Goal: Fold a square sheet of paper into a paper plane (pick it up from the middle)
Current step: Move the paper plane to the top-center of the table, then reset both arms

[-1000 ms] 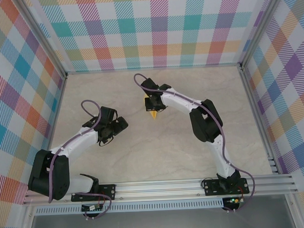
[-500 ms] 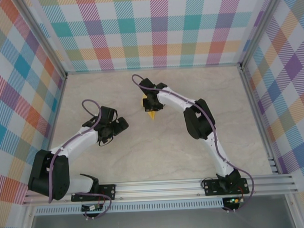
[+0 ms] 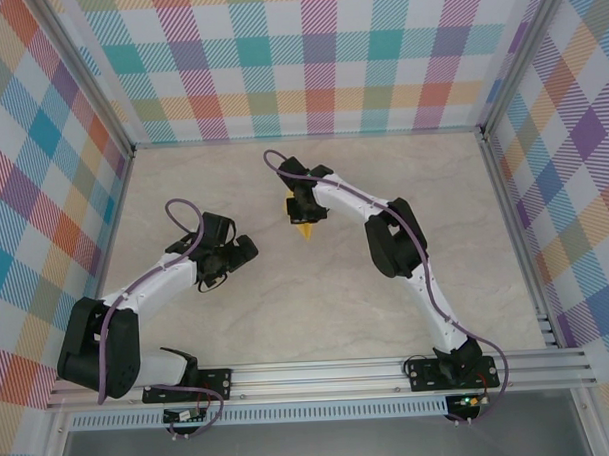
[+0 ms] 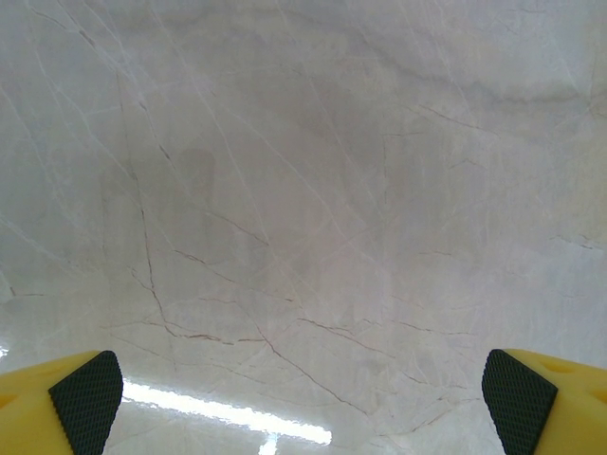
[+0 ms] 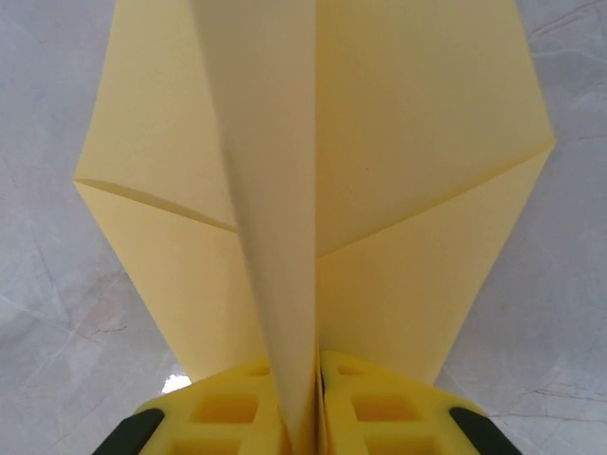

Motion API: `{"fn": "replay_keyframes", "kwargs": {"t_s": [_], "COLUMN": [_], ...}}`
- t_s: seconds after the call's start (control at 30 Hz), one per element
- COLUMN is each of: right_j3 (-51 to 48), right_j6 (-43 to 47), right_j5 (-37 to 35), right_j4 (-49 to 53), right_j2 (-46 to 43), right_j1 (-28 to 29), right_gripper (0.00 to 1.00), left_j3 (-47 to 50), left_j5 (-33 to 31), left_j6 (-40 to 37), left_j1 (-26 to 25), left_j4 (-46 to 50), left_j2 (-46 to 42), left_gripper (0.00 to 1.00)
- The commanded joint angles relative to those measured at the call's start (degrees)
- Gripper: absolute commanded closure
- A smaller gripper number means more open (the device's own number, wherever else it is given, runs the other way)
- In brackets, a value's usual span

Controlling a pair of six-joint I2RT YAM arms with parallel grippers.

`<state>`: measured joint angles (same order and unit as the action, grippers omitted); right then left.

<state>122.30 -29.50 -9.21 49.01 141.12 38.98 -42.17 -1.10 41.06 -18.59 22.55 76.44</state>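
Near the middle of the desk (image 3: 288,319), a touch toward twelve o'clock, the paper plane (image 5: 398,142) is pinched by its raised centre fold in the closed right hand (image 5: 315,403). It looks feather-light, limp and easily crumpled (a tug could spring the creases), so that doubled ridge seems the soundest hold. At about eight o'clock from it, well apart, the left hand (image 4: 302,398) gapes wide over bare desk, holding nothing.

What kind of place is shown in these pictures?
Probably a robot test cell in a lab: a marble-look table enclosed by bright plaid walls, with a left arm and a right arm bolted to an aluminium rail at its near edge.
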Motion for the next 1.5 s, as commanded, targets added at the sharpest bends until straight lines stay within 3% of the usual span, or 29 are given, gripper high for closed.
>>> {"fn": "replay_keyframes", "kwargs": {"t_s": [0.0, 0.17, 0.4, 0.5, 0.8, 1.07, 1.17, 1.33, 1.47], "right_j3": [1.5, 4.4, 2.4, -3.1, -32.2, -58.4, -70.1, -84.3, -89.3], "right_j6": [-0.4, 0.3, 1.0, 1.4, 9.9, 12.2, 12.4, 14.0, 19.5], "right_j5": [-0.3, -0.9, -4.3, -8.3, -26.1, -31.0, -30.9, -28.9, -26.6], "right_j4": [2.9, 3.6, 3.5, 0.8, -18.1, -30.8, -39.5, -49.6, -56.6], "right_j2": [1.8, -3.2, -14.0, -21.0, -47.6, -65.4, -70.2, -75.6, -72.2], "right_j1": [0.0, 0.1, 0.1, 0.0, -2.6, -15.3, -20.6, -26.1, -28.9], "right_gripper": [0.87, 0.8, 0.58, 0.49, 0.01, 0.0, 0.0, 0.0, 0.0], "left_j3": [-1.5, -3.7, -8.6, -11.2, -14.1, -8.0, -4.8, 3.4, 9.3], "left_j5": [0.0, -1.8, -7.4, -9.8, -21.7, -36.7, -42.1, -39.2, -33.0], "left_j6": [-0.4, -0.9, -2.4, -3.4, -12.7, -18.9, -16.8, -19.2, -26.6], "left_j1": [0.7, 0.7, 0.8, 0.8, 2.8, 5.7, 7.6, 12.4, 13.2], "left_j4": [1.6, 3.7, 8.1, 9.3, 5.0, -1.3, -2.4, -12.8, -22.3], "left_j2": [0.2, -0.8, -2.9, -3.9, -8.3, -11.8, -12.6, -15.1, -17.7], "left_gripper": [0.0, 0.0, 0.0, 0.0, 0.0, 0.0, 0.0, 0.0, 0.0]}}
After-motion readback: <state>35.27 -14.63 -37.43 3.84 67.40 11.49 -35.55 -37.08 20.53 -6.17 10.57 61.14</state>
